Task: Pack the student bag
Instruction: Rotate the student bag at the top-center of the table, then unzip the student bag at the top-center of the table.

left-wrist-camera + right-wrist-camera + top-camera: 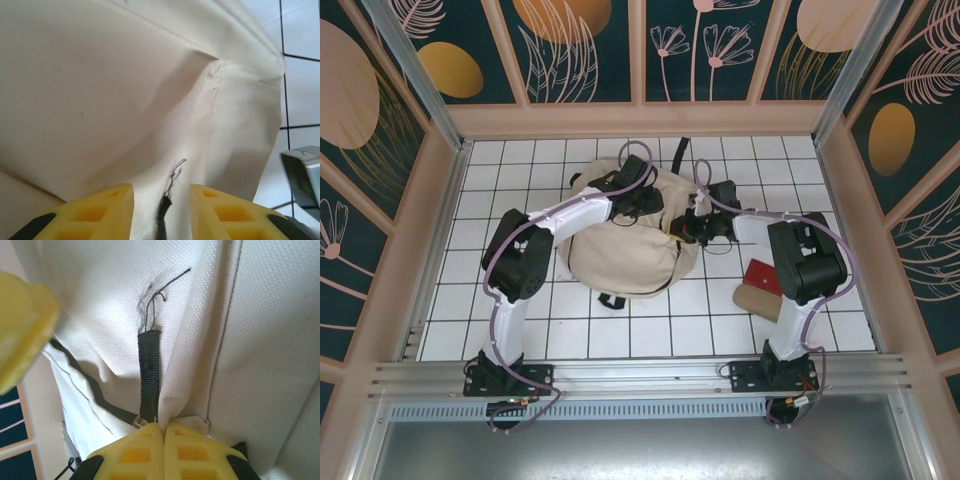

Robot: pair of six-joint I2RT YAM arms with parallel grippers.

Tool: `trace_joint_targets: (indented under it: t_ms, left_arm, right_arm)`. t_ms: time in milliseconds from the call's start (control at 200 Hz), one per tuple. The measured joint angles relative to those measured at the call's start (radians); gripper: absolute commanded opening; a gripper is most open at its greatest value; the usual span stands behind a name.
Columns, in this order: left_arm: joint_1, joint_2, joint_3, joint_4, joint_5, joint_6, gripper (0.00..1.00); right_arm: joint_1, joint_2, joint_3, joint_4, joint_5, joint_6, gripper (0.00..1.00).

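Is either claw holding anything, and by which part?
The right claw is shut on the large cream fabric backpack, pinching a fold of the fabric beside its black webbing tab. The left claw is open, holding nothing.

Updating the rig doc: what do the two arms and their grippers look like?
The left arm and right arm match: white link covers, bulky black joint housings, black bases. Pale purple cables loop along each. The left gripper and right gripper have yellow moulded fingers with rectangular recesses, black mounts behind.

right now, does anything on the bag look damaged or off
Yes: the black webbing tab on the student bag is frayed, with loose threads trailing from its free end across the cream fabric.
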Motion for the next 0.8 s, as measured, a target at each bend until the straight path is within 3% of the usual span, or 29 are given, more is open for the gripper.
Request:
trace_joint_targets:
  t_ms: [225,425,796]
  left_arm:
    - [-0.047,-0.003,-0.005,-0.070,-0.004,0.058,0.34]
    - [-0.066,-0.003,-0.012,-0.134,-0.047,0.084,0.27]
    - [-0.066,0.068,0.016,-0.130,0.003,0.098,0.28]
  right_arm:
    - [0.031,0.005,-0.058,0.102,0.025,0.063,0.00]
    - [0.031,0.005,-0.086,0.156,0.041,0.108,0.00]
    - [0.031,0.005,-0.110,0.202,0.047,0.151,0.00]
